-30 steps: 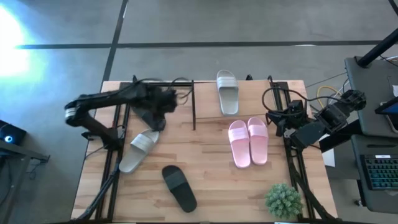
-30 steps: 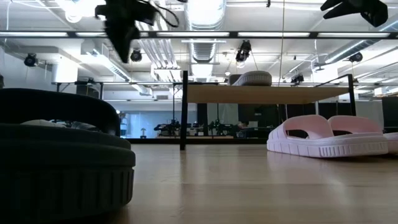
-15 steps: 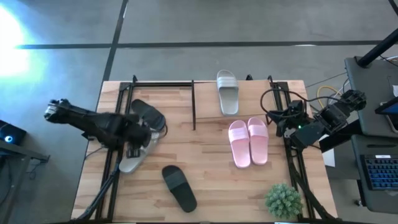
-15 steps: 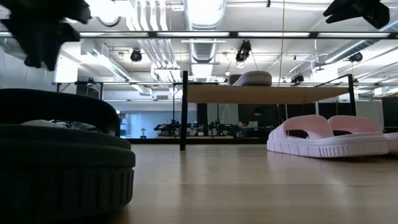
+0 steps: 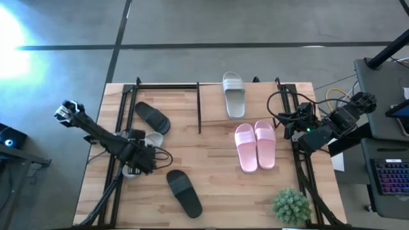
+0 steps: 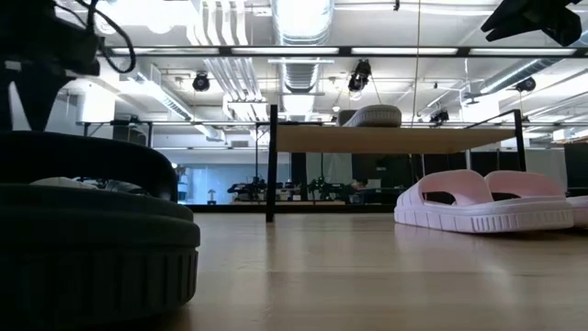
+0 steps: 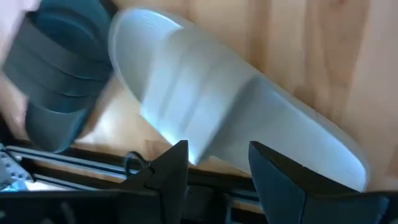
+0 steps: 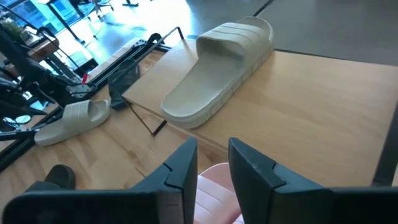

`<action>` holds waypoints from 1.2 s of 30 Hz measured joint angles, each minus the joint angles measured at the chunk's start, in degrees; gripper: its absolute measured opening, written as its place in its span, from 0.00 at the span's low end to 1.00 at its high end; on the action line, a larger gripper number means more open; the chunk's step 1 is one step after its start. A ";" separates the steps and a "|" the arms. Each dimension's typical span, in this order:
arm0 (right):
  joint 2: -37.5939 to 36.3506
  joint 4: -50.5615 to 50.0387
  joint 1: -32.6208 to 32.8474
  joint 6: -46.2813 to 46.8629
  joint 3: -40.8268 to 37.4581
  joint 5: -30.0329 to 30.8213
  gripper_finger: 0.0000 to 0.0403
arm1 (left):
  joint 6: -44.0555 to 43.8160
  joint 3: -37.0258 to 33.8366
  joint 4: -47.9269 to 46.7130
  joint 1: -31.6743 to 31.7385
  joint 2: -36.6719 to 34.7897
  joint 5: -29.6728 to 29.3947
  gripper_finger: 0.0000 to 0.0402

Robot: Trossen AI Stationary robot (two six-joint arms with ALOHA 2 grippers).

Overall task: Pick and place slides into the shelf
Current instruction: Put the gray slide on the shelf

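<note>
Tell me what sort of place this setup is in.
Probably a robotics lab or workshop in an open industrial hall: bare ceiling ducts and track lights overhead, a concrete floor around the wooden table, and a keyboard on a desk beside it.

shelf board: bare right of grey slide | black frame post splits the back edge | table centre: open between pink pair and black slide | left gripper low over second grey slide, black slide near | plant blocks front-right corner
</note>
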 joint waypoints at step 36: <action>0.02 0.02 0.00 1.75 -0.01 -0.02 0.20 | -3.04 -11.09 18.05 0.65 16.20 -16.89 0.12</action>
